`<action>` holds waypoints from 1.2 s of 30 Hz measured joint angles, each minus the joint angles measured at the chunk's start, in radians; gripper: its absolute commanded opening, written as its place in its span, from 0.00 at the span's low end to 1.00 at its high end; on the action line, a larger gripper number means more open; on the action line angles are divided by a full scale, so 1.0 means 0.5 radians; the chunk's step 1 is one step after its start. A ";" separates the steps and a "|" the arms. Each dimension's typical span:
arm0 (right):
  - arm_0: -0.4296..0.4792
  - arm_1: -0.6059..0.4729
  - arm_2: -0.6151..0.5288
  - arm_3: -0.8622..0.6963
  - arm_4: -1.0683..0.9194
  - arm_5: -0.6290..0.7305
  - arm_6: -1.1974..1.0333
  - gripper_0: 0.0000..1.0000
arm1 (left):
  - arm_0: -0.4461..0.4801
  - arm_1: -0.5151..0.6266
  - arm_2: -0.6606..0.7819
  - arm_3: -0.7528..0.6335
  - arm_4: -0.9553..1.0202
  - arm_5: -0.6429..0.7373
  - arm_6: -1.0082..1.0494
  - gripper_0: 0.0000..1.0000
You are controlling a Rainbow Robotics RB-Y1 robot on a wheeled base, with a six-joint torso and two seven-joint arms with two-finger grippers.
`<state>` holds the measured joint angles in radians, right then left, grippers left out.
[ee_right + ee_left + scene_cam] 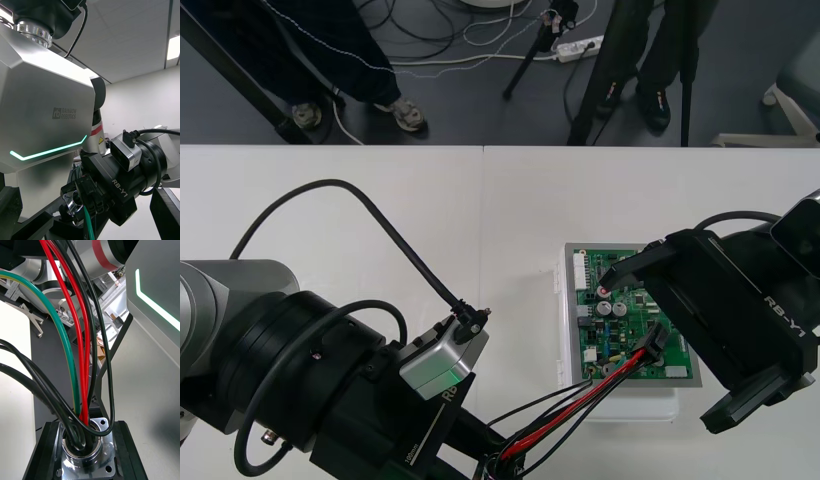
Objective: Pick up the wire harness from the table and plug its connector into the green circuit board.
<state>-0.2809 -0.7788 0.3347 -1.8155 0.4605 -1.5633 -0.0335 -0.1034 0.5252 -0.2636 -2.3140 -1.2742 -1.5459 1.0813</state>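
White "RB-Y1" lettering on the right gripper and left gripper; "RAINBOW ROBOTICS" on a grey casing.

A robotics lab: beyond the plain white table, at twelve o'clock, loose cables, a power strip and tripod legs crowd the dark floor.

A plain white table takes up most of the front view, and a thin seam runs across it from the far edge toward the near side. Beyond that edge lies a strip of dark grey floor. Loose cables (some white, some black) curl on the floor near a white power strip, and a black stand leg slants just beside the strip.
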 measured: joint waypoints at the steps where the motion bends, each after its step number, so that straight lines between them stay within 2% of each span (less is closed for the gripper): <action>1: 0.000 0.002 0.000 -0.001 0.000 0.000 -0.003 1.00 | 0.000 -0.001 0.000 0.000 0.000 0.000 0.000 0.00; 10: 0.005 0.009 0.002 -0.053 0.002 0.000 -0.116 1.00 | 0.000 -0.008 0.000 0.000 0.000 0.000 0.000 0.00; 11: 0.005 0.010 0.002 -0.053 0.002 0.000 -0.116 0.94 | 0.000 -0.008 0.000 0.000 0.000 0.000 0.000 0.00; 12: 0.005 0.010 0.002 -0.053 0.002 0.000 -0.116 0.35 | 0.000 -0.008 0.000 0.000 0.000 0.000 0.000 0.00; 14: 0.005 0.010 0.002 -0.053 0.002 0.000 -0.116 0.05 | 0.000 -0.008 0.000 0.000 0.000 0.000 0.000 0.00; 15: 0.005 0.010 0.002 -0.053 0.002 0.000 -0.116 0.00 | 0.000 -0.008 0.000 0.000 0.000 0.000 0.000 0.00; 36: 0.024 0.010 0.001 -0.053 0.002 0.000 -0.115 0.00 | 0.000 -0.009 0.000 0.001 0.000 0.000 0.000 0.00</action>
<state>-0.2690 -0.7737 0.3351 -1.8422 0.4614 -1.5633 -0.0911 -0.1034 0.5206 -0.2636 -2.3137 -1.2741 -1.5459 1.0814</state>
